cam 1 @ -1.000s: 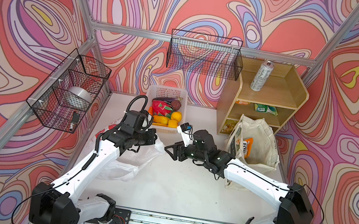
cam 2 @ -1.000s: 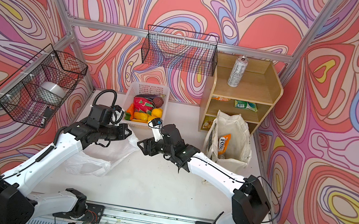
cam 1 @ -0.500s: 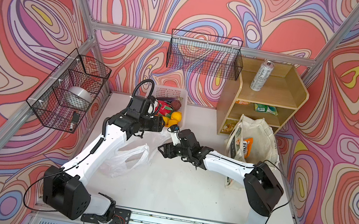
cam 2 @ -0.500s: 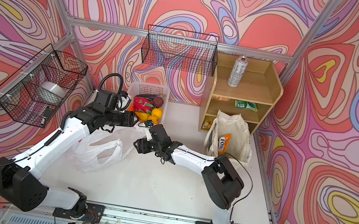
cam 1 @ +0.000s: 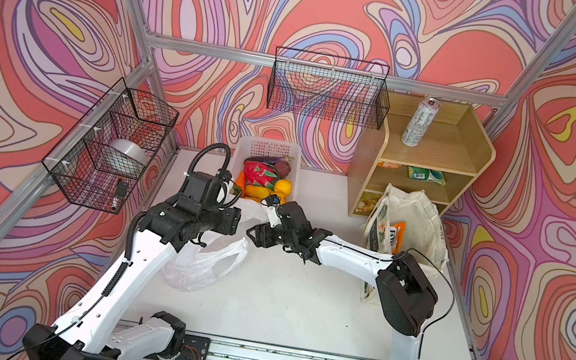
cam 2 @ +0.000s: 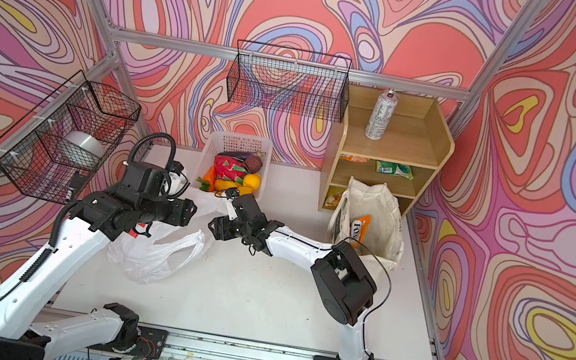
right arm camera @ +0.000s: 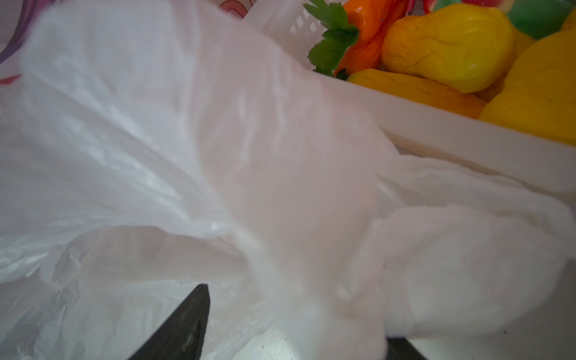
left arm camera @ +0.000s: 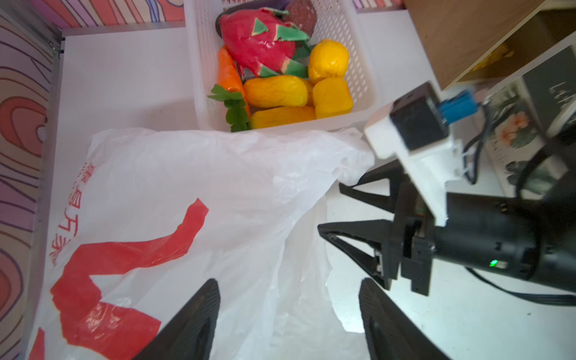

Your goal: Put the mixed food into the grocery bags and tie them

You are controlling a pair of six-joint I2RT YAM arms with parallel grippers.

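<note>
Since 1 second ago the left gripper (cam 1: 233,221) has let go of the plastic bag (cam 1: 203,266), which was lifted and now lies slumped on the table (cam 1: 296,302). The right arm has also folded, with its elbow drawn closer to the middle.

The left wrist view shows the left gripper's 2 fingers (left arm camera: 199,318) spread wide above the crumpled bag, gripping nothing. The right gripper (cam 1: 253,233) faces it from just beside, its jaws likewise parted. In the right wrist view a fold of bag film lies between the right gripper's fingers (right arm camera: 187,324) but is not pinched.

One edge of the bag touches the front wall of the white basket (cam 1: 268,145). The basket holds the dragon fruit (left arm camera: 255,46), the carrot (left arm camera: 229,71) and the lemons (left arm camera: 327,59).

Well to the right, the canvas tote (cam 1: 419,220) stands against the wooden shelf (cam 1: 439,151) with an orange packet (cam 1: 395,234) inside. 1 silver can (cam 1: 420,122) stands upright on top of the shelf.
</note>
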